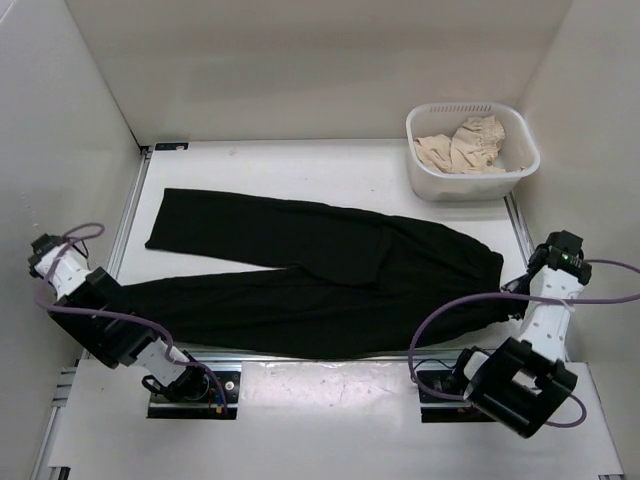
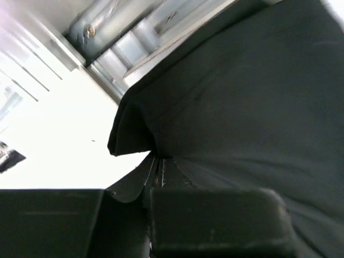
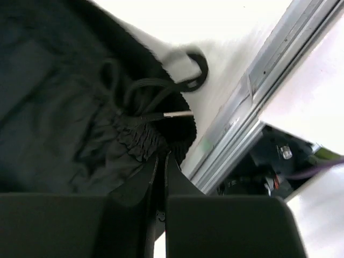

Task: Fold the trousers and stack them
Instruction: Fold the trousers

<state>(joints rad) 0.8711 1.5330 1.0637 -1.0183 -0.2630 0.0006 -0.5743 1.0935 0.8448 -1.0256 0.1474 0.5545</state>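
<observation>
White desk [image 1: 300, 160], black trousers [image 1: 330, 270] laid across.
We see the left end effector [image 2: 160, 167] pinching a leg hem, the right end effector [image 3: 161, 161] pinching the waistband.

— What are the left arm [image 1: 100, 310] and right arm [image 1: 545, 310] made of?
— White housings are joined by black links. A purple cable [image 1: 412, 345] is run along each, and a green light [image 1: 566, 257] is seen on the right one.
— And the claws?
— The left claw [image 2: 158, 166] and right claw [image 3: 161, 161] are pictured with matte black, blocky fingers [image 2: 215, 220].
</observation>
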